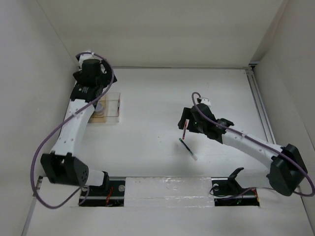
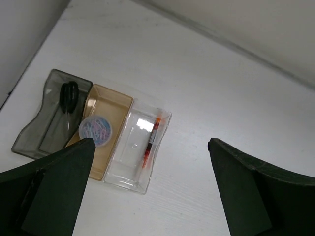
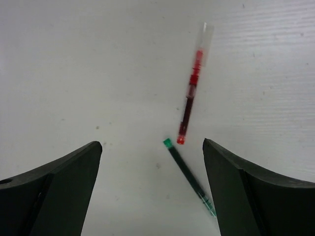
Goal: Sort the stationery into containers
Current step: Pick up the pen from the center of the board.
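Over the white counter point(image 1: 157, 98) both sets of jaws gape wide and empty — the left gripper point(image 2: 151, 145) above the clear tray point(image 2: 123, 169) and smoky cup point(image 2: 34, 137), the right gripper point(image 3: 152, 143) above a loose red pen point(image 3: 192, 98) and dark pen point(image 3: 189, 177). The cup holds the scissors point(image 2: 69, 96); the tray holds a second red pen point(image 2: 152, 137) and the roll point(image 2: 97, 130) lies in a separate amber tray between them.

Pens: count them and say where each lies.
3. One red pen lies in the clear tray; a second red pen and a dark pen lie on the table below the right gripper. Others may be hidden.

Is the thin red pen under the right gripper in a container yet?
No, out: the thin red pen lies flat on the white table, beside a dark pen.
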Motion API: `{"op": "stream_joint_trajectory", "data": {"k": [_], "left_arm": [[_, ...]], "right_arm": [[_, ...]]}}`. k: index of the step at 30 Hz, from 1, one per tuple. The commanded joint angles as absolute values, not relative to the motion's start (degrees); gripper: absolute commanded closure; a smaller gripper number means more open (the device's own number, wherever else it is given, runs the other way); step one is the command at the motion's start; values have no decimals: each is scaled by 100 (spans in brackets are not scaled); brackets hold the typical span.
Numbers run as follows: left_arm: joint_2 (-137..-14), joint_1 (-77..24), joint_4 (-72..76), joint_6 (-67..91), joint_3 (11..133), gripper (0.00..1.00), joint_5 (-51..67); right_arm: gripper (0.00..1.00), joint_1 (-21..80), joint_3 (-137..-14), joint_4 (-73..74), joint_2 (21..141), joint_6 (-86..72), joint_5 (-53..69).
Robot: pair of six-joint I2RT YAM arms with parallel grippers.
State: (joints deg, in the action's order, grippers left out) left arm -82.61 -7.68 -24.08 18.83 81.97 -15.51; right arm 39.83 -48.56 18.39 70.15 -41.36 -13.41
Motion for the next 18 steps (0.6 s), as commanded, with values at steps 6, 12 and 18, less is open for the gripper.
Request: {"op": "stream_joint_trajectory", "data": {"k": [6,12,18], "left_arm": [[-5961,-791,-1723,2873,7005,1,-2328],[-5836,-791,-1933,3103,7189,1,-2119],[-5810,-791,-2013,3050,7208,1,-1803]], "right_arm": [[23,3516,-5291,2065,8514,-4324,-1441],[31,3516,-5624,2004,9149,-4324,-1327],[39,3761,-5967,2293,9773,-4526,-1756]]}}
